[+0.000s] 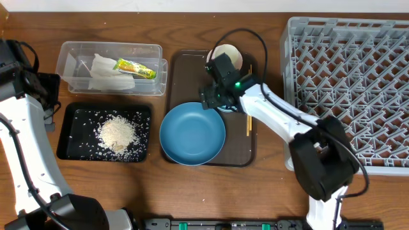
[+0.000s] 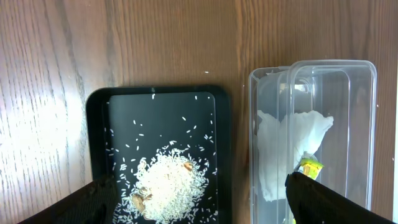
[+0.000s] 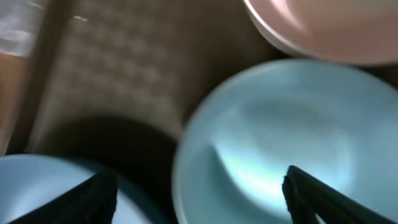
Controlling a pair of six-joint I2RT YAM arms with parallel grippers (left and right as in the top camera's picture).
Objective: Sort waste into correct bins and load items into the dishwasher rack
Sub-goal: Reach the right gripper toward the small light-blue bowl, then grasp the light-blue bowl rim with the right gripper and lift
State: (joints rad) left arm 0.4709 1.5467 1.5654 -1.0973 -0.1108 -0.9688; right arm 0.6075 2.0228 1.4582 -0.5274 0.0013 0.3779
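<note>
Your right arm reaches up-left to mid-frame. Its gripper (image 1: 216, 97) hangs over the light-blue bowl (image 3: 280, 155), 2 fingers spread wide, holding nothing. Your left gripper (image 2: 200, 185), also spread and empty, hovers above the black tray (image 2: 96, 124).

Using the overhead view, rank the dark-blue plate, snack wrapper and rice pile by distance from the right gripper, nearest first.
1. dark-blue plate, on the brown tray, beside the right gripper.
2. snack wrapper, in the clear container.
3. rice pile, in the black tray.
</note>
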